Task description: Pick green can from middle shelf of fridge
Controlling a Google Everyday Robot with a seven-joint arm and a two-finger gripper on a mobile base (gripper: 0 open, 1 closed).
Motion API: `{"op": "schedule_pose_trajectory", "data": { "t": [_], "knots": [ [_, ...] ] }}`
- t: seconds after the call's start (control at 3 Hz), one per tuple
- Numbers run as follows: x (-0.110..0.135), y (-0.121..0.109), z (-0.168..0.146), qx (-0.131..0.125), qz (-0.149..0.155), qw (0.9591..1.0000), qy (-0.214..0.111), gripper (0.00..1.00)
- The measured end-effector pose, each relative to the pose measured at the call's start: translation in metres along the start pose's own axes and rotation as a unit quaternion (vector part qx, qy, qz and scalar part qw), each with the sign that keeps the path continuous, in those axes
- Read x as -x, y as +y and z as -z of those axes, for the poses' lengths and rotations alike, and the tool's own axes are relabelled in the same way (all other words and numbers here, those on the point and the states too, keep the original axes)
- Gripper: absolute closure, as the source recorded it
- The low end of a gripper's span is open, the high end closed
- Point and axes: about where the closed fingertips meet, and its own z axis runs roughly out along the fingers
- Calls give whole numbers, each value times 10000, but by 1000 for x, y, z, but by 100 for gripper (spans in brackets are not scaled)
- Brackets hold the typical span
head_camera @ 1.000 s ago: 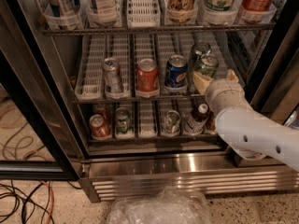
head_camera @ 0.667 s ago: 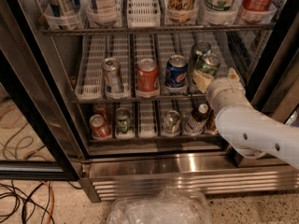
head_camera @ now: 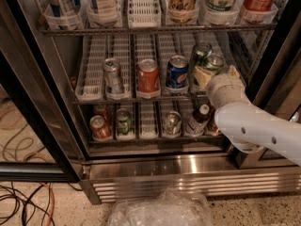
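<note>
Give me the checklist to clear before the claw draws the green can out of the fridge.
1. Claw is at the green can, at the right end of the middle shelf: ok.
2. Firm hold on the can: cannot tell.
3. Target is not the blue Pepsi can, one lane to its left: ok.
4. Room around the target: the darker green can stands close behind it and might be nudged: not ok.
5. Fridge front is open, with nothing in front of the lane: ok.
</note>
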Motion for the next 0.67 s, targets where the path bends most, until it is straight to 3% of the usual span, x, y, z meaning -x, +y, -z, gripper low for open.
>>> {"op": "schedule_pose_trajectory", "data": {
  "t": [0.67],
  "knots": [
    [-2, 2, -7, -10, -72, 10000, 11, 72]
  ]
}}
